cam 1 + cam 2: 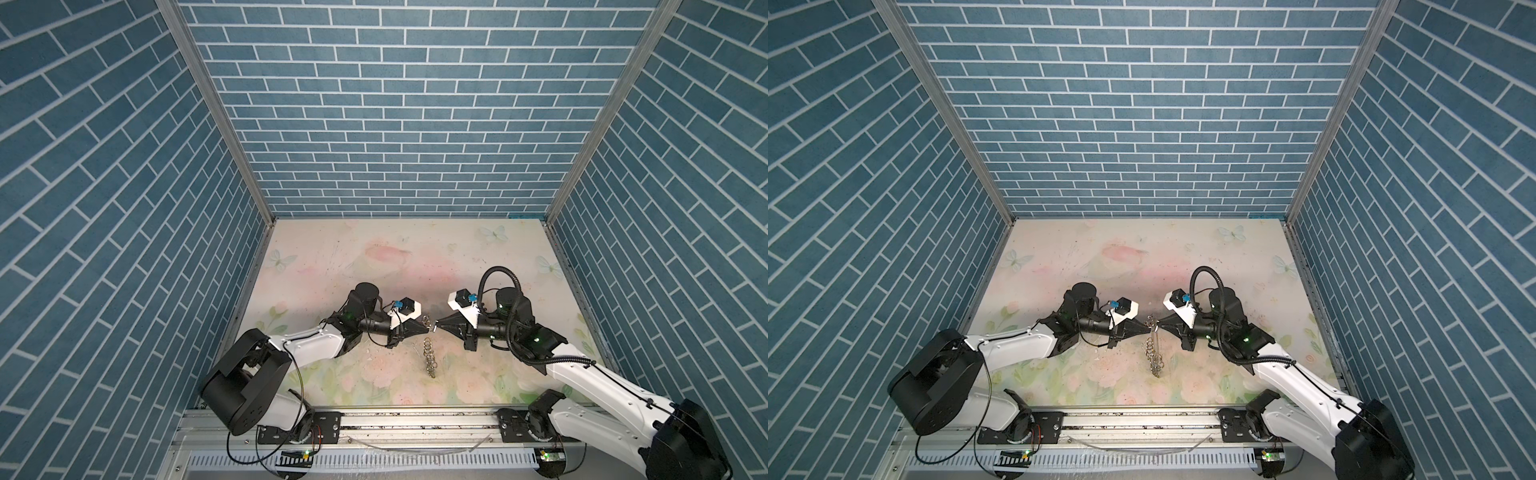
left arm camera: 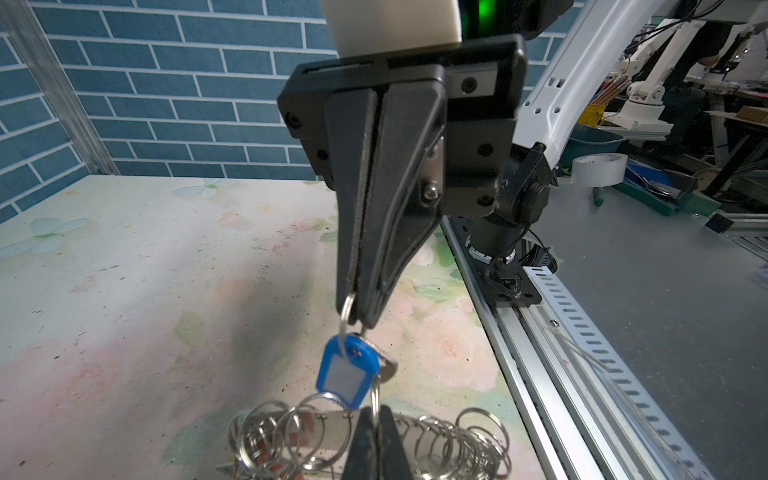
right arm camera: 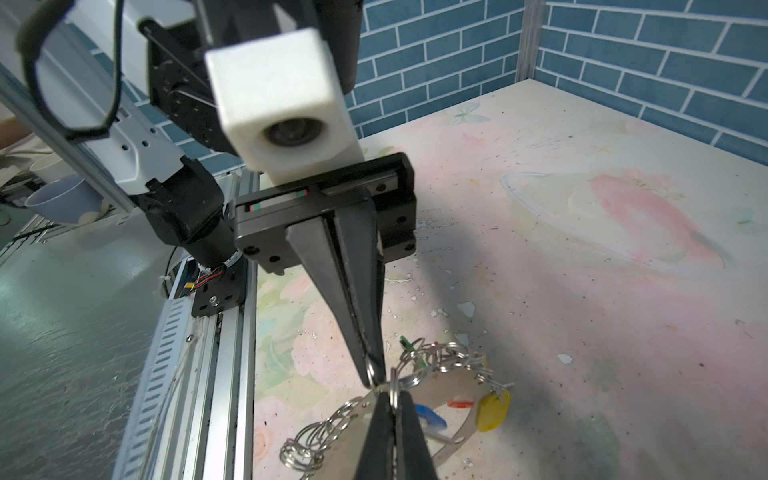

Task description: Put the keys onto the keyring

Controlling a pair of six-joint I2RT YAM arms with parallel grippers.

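Note:
My two grippers meet tip to tip above the middle of the table. The left gripper (image 1: 427, 330) (image 2: 372, 411) is shut on a split ring (image 2: 376, 395) of the keyring (image 2: 324, 419) (image 1: 430, 357), a silvery band strung with many rings that trails below the tips. The right gripper (image 1: 436, 327) (image 2: 358, 318) (image 3: 392, 397) is shut on the ring of a key with a blue tag (image 2: 347, 372), which dangles right beside the left gripper's ring. Keys with yellow (image 3: 492, 411), red (image 3: 459, 403) and green (image 3: 409, 343) tags sit on the keyring's far side.
The floral table (image 1: 415, 257) is walled by blue brick panels on three sides. A metal rail (image 1: 415, 419) with both arm bases runs along the front edge. Small white flecks (image 3: 465, 308) lie on the table near the keyring.

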